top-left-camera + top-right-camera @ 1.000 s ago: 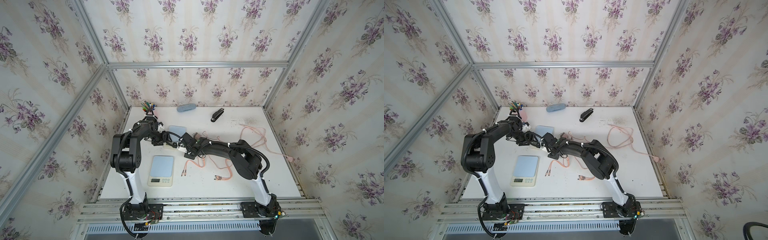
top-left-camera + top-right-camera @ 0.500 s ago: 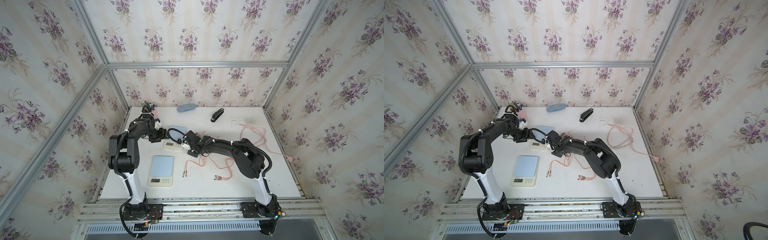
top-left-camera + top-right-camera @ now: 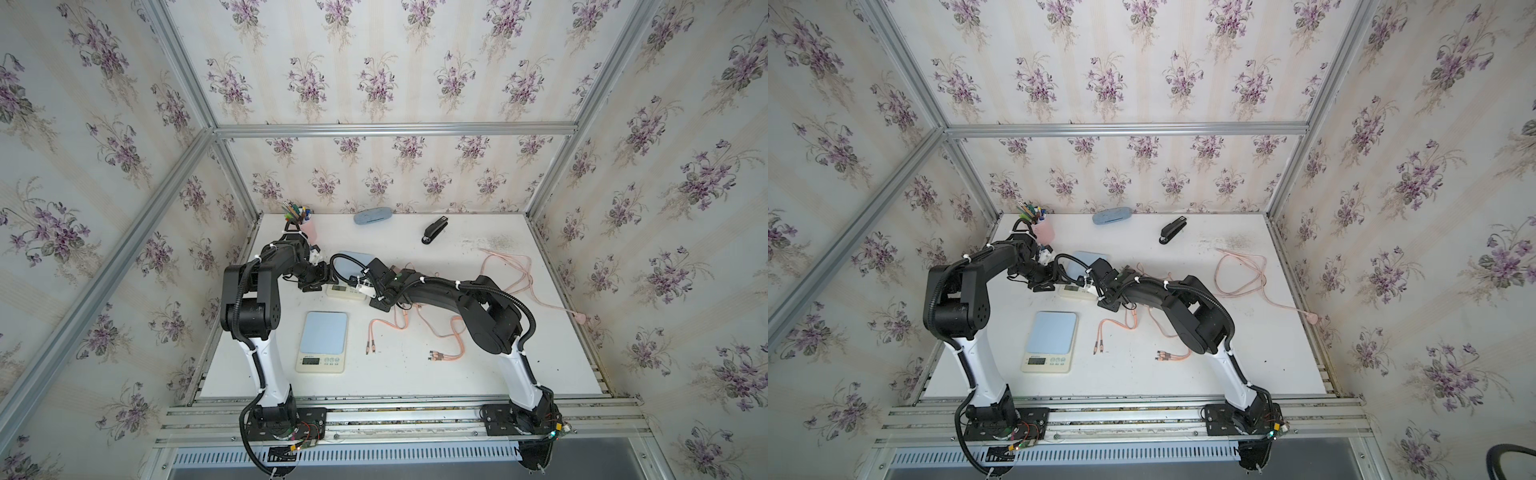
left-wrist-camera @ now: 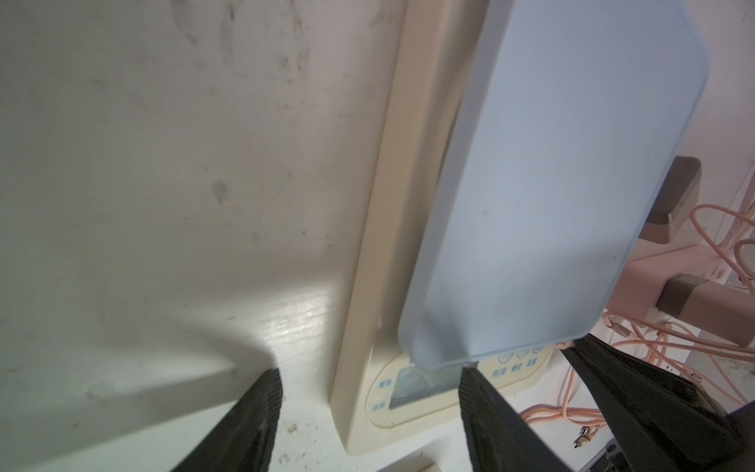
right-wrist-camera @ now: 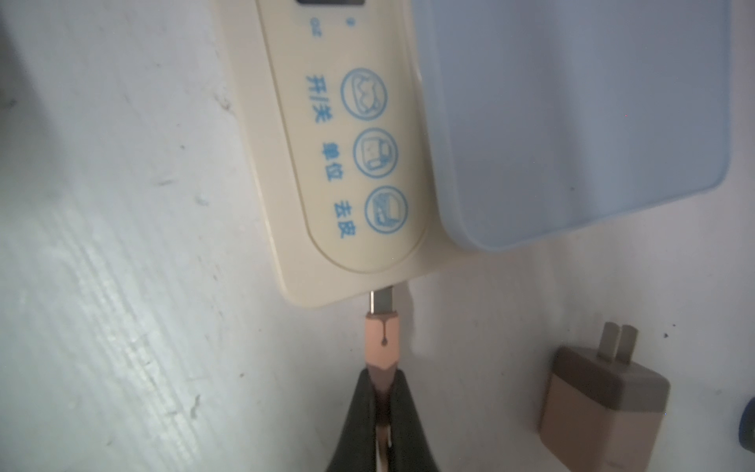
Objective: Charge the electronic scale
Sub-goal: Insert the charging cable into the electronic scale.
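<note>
A cream electronic scale with a pale blue platform lies at the middle back, between both grippers. My right gripper is shut on a pink charging plug. The plug's metal tip meets the side edge of the scale below its buttons. My left gripper is open and straddles the front corner of the scale. One of its fingers stands clear of the scale's side.
A second, like scale lies nearer the front. Loose pink cables trail over the right half. A brown charger block lies beside the plug. Pen cup, blue case and stapler line the back.
The left arm has barely moved, and the back scale's cream front is still in sight between the grippers. The right gripper has kept its hold on the plug.
</note>
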`<state>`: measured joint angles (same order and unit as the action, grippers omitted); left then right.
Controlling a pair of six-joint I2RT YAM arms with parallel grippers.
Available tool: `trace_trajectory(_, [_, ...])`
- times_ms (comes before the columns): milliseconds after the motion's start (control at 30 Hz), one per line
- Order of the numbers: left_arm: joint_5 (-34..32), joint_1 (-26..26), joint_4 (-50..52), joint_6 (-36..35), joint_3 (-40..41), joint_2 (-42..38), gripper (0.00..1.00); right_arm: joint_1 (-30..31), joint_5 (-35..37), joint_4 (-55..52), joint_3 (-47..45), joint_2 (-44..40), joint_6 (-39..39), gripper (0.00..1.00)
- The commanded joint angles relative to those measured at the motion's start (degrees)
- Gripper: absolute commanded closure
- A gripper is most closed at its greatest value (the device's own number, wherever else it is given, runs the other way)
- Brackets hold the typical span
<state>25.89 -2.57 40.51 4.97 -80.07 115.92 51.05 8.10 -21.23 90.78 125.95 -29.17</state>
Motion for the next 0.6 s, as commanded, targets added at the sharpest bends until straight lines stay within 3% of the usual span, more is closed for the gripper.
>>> trace_trajectory(0, [1.0,0.0,0.6,-1.3,-0.1,0.3,0.3,0.1,-2.1,0.7,-0.8,-0.5,-0.8,1.0])
trace_trajectory(567, [3.4,0.1,1.4,-2.4,-0.2,1.1,0.33,-0.6,-4.0,2.0,-1.0,-1.0,-0.8,1.0])
